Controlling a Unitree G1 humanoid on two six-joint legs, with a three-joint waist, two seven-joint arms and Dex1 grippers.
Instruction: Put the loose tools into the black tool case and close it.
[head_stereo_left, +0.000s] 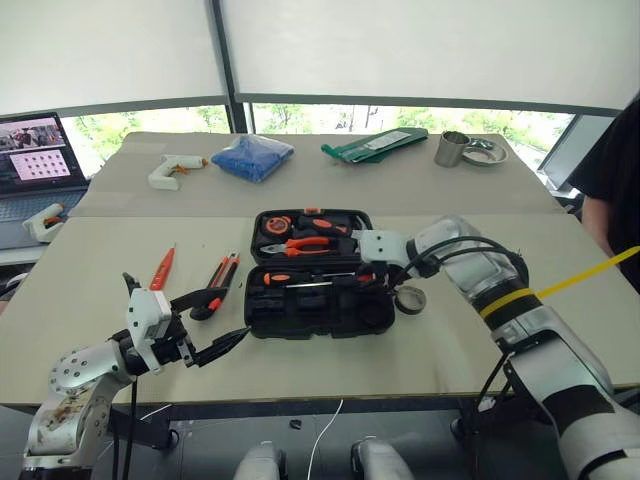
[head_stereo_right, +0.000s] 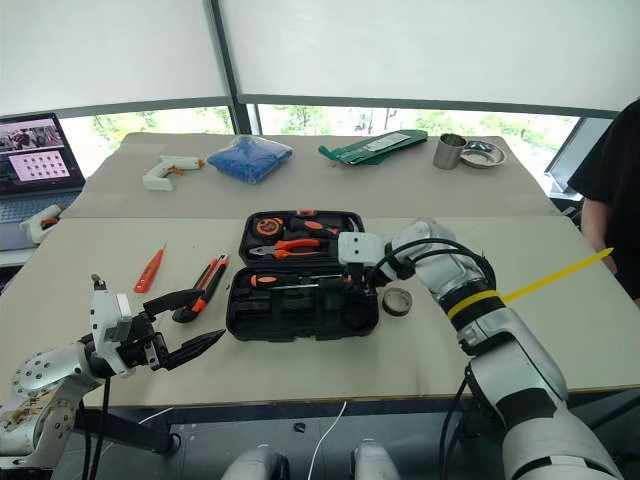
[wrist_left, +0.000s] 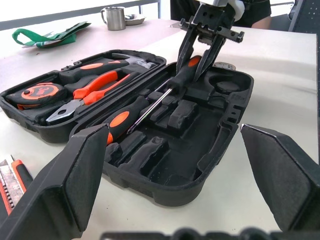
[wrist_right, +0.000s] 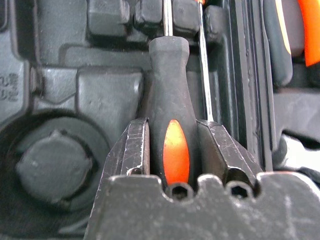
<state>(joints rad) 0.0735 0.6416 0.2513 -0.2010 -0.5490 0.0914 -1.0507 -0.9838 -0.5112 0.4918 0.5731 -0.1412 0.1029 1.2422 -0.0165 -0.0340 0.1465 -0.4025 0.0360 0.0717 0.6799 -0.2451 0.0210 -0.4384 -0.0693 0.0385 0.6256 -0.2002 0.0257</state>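
The black tool case (head_stereo_left: 330, 318) lies open mid-table. My right gripper (head_stereo_left: 378, 272) reaches down into its near half, shut on the orange-and-black handle of a screwdriver (wrist_right: 170, 85) that rests in a recess, its shaft pointing left. A second screwdriver (wrist_left: 120, 122) lies in the recess beside it. On the table left of the case are a red-handled screwdriver (head_stereo_left: 163, 267) and the utility knife (head_stereo_left: 222, 275). The black tape roll (head_stereo_left: 410, 298) sits by the case's right side. My left gripper (head_stereo_left: 225, 318) hovers open near the case's front left corner, holding nothing.
The lid half holds pliers (head_stereo_left: 300, 243) and a tape measure (head_stereo_left: 278, 225). At the back are a white glue gun (head_stereo_left: 172, 170), a blue cloth (head_stereo_left: 252, 155), a green bag (head_stereo_left: 372, 145) and a metal cup (head_stereo_left: 452, 148). A laptop (head_stereo_left: 35, 160) stands far left; a person (head_stereo_left: 612, 170) far right.
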